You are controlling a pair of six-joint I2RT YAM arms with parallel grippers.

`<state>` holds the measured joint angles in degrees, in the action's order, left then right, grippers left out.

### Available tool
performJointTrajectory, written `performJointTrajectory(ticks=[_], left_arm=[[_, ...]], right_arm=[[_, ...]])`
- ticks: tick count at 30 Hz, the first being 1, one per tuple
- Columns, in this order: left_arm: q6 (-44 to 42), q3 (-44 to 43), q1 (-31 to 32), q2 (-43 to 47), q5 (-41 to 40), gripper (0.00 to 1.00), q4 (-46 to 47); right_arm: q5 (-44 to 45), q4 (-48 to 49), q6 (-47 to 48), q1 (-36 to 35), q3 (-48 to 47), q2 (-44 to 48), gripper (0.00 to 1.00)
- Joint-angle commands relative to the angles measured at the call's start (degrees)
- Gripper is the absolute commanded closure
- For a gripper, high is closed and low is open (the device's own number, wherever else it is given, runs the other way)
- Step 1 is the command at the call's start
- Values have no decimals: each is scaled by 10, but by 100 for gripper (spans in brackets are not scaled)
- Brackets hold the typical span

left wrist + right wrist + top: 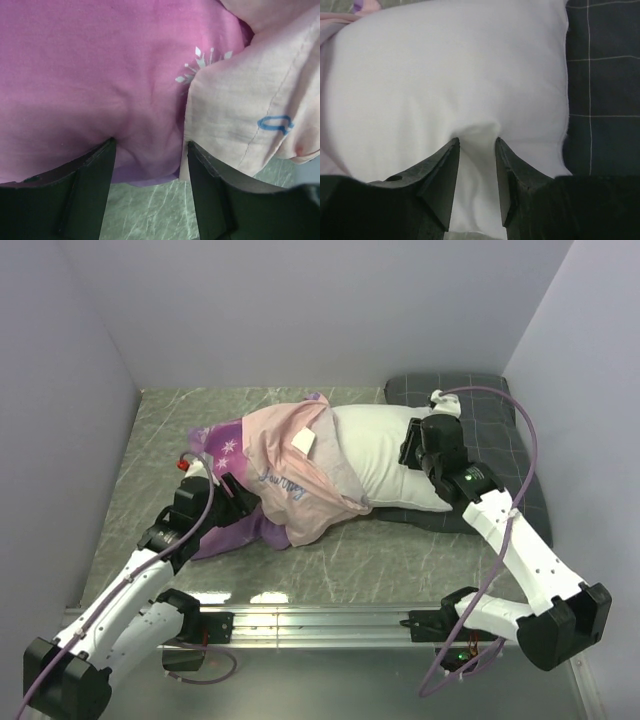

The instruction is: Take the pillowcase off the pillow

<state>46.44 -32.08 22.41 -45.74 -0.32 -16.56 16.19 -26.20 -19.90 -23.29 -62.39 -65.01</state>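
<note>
Left pincer [150,145] sits spread and released against the pillowcase [90,75], bunched about halfway off the pillow [445,65] on the worktop [400,550]. Right pincer [476,142] straddles a pillow ridge, can't tell if it's gripping. Mid-peel, I'd say; next up needs a firm pinch of cloth.

The pillow [378,455] is lying across the middle of the table [170,440], its 3 o'clock end resting on the second pillow [500,425] at 2 o'clock. The pillowcase [290,478] is covering its 9 o'clock end, bunching onto the table toward 8 o'clock.
</note>
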Motion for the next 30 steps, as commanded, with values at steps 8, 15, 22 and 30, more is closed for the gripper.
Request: performJointTrajectory(ticks=[8,15,22,30], left_arm=[[9,1,25,-14,-6,49,26],[1,-11,38,14,-13,34,-24],[-4,-7,48,-4,-2,30,-27],[6,1,69,-51,5,41,8]], right_arm=[[36,13,39,-103,-69,-5,37],[44,5,35,-117,-49,-57,32],[-23,38,43,-116,-21,-99,20],[-20,36,33,-115,-34,-150,42]])
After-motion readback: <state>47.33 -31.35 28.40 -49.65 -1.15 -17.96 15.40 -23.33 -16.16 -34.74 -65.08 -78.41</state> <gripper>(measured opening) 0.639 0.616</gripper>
